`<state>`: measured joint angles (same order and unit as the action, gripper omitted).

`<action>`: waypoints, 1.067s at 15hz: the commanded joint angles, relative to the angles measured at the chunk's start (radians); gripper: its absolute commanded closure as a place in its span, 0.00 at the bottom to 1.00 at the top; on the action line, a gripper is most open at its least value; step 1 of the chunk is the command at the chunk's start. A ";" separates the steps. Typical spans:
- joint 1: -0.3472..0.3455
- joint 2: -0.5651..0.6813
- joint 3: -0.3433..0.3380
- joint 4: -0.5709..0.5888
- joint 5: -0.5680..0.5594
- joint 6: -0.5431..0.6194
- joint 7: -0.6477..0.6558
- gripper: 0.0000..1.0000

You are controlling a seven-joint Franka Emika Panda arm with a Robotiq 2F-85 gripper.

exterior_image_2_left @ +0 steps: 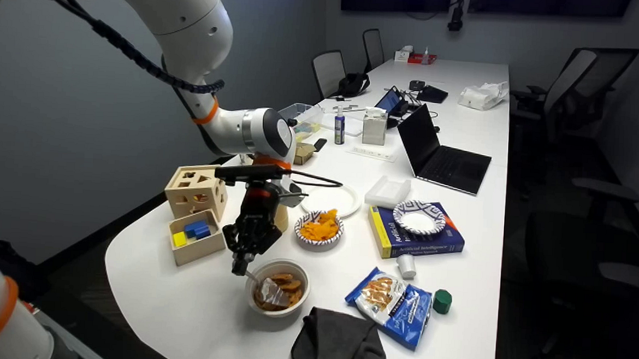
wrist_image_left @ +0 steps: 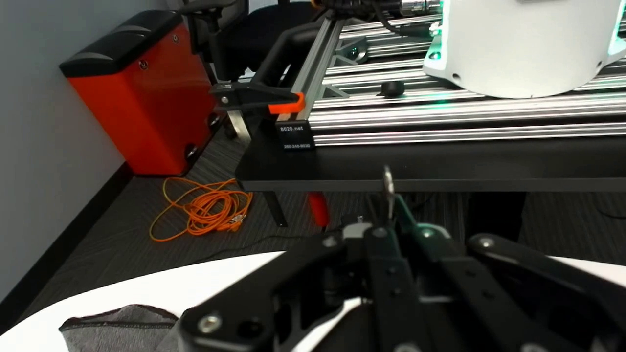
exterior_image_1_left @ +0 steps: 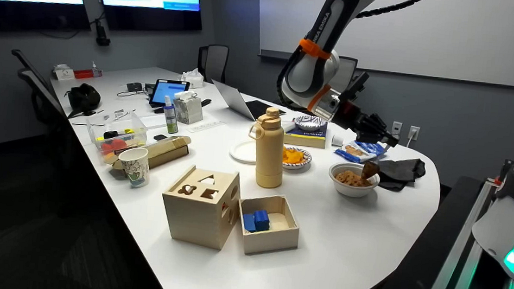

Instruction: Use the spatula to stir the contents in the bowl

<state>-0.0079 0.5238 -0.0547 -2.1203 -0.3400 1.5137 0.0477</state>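
Spatula (exterior_image_2_left: 274, 296) tilted into the white bowl (exterior_image_1_left: 354, 190), near the rounded end of the worktop (exterior_image_1_left: 330, 262).

On the gripper (exterior_image_2_left: 242, 264), the fingers (wrist_image_left: 391, 281) are together, clamped on the spatula's thin handle; the blade slants down among the orange-brown contents (exterior_image_1_left: 349, 177). The bowl stands in from the rounded edge beside the robot's base (exterior_image_1_left: 508, 222), with a dark grey cloth (exterior_image_2_left: 338, 342) just beside it. A blue packet (exterior_image_2_left: 392, 306) and a green cylinder (exterior_image_2_left: 442, 301) lie towards one long edge, a wooden shape box (exterior_image_1_left: 199, 221) near the opposite one.
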 commanded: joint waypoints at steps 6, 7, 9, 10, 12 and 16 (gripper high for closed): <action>-0.003 0.034 -0.017 0.026 0.002 0.029 0.080 0.99; -0.004 0.028 -0.016 0.024 0.006 0.042 0.084 0.99; -0.006 0.011 -0.014 0.016 0.018 0.080 0.094 0.99; -0.007 0.005 -0.015 0.014 0.024 0.094 0.102 0.99; -0.010 -0.002 -0.015 0.010 0.037 0.129 0.106 0.99; -0.010 -0.007 -0.006 0.006 0.048 0.143 0.072 0.99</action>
<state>-0.0100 0.5395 -0.0710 -2.1011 -0.3156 1.6342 0.1397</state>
